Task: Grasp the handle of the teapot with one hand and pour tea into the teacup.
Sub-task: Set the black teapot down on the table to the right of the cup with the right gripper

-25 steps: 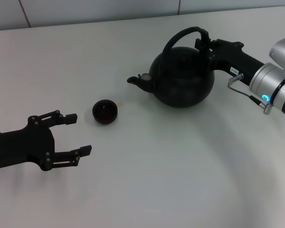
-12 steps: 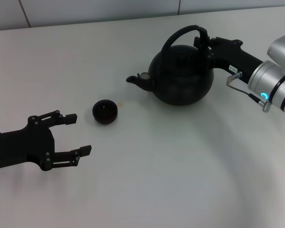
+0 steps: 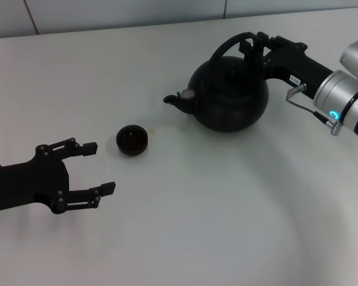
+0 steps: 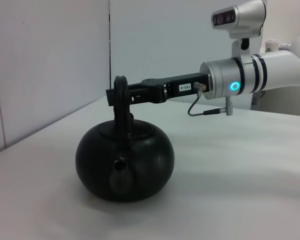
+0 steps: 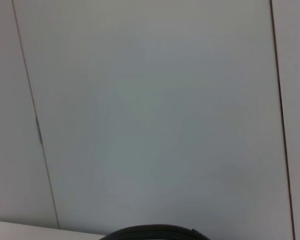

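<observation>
Teapot: the big matte black teapot (image 3: 230,95) sits on the white table (image 3: 227,226), toward the far right side in the head view. From the left wrist camera its base looks planted flat on the tabletop, pot (image 4: 124,167) upright.

Spout: the short spout (image 3: 178,100) points toward the robot's left, roughly in the teacup's direction. In the left wrist view the spout (image 4: 120,176) faces pretty much straight at the camera.

Handle: the arched handle (image 3: 230,46) stands up over the lid; edge-on in the left wrist view it reads as a thin vertical loop (image 4: 121,97).

Right gripper: the right gripper (image 3: 256,49) reaches in from the right and is letting go of the top of the handle, jaws opening around it. Left wrist view shows the same thing, the gripper (image 4: 119,96) coming in level at the handle's top.

Teacup: the small black teacup (image 3: 132,140) sits on the table, clearly apart from the teapot, off past the spout on the robot's left and nearer the robot.

Left gripper: the left gripper (image 3: 98,168) hovers low at the near left, jaws spread wide, nothing between them. It's near the teacup but not touching.

Right wrist view: mostly pale wall panels (image 5: 150,110), with just a dark curved sliver (image 5: 157,233) at the edge, hard to say what exactly.
</observation>
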Controlling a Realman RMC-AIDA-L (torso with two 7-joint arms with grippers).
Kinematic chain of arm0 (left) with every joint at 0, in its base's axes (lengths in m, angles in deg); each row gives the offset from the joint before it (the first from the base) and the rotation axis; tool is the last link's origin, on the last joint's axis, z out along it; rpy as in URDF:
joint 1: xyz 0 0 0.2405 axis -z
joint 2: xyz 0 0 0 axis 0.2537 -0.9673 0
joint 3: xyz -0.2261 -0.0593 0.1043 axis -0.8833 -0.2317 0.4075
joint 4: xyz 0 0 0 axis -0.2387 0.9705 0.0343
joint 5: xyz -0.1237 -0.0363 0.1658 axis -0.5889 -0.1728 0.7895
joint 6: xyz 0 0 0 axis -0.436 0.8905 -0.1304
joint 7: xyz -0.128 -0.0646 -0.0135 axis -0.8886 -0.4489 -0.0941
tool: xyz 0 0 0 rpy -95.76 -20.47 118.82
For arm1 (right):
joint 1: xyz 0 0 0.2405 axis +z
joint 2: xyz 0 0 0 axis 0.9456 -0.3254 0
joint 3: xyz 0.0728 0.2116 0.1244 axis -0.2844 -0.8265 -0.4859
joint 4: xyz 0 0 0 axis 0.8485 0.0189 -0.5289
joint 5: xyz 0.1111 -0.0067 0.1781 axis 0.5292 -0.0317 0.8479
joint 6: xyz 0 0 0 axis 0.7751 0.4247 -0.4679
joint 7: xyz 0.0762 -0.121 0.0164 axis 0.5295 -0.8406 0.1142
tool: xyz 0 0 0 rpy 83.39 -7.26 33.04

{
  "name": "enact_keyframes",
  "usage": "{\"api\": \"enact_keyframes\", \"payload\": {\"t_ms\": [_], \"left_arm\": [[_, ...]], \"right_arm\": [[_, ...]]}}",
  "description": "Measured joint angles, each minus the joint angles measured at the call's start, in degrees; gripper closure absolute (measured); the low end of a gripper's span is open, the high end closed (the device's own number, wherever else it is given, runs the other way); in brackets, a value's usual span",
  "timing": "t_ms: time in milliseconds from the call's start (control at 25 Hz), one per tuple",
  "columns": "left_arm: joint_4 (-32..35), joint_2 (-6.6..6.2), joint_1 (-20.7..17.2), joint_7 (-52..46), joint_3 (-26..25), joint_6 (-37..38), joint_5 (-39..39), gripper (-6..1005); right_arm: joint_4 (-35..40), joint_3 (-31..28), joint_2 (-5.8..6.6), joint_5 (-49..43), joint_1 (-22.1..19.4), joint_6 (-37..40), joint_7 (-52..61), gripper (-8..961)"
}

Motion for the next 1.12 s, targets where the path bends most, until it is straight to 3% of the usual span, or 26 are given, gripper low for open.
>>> {"api": "enact_keyframes", "payload": {"t_ms": [400, 680, 1120], "left_arm": [[0.0, 0.06, 0.4, 0.0, 0.0, -0.05, 0.0, 140], [0.0, 0.1, 0.51, 0.0, 0.0, -0.12, -0.13, 140], [0.0, 0.1, 0.51, 0.0, -0.02, 0.16, -0.32, 140]], "right_arm": [[0.32, -0.11, 0.0, -0.08, -0.32, 0.14, 0.0, 300], [0.78, -0.23, 0.0, -0.09, -0.97, 0.16, 0.0, 258], [4.58, -0.19, -0.22, -0.15, -6.65, 5.5, -0.53, 258]]}}
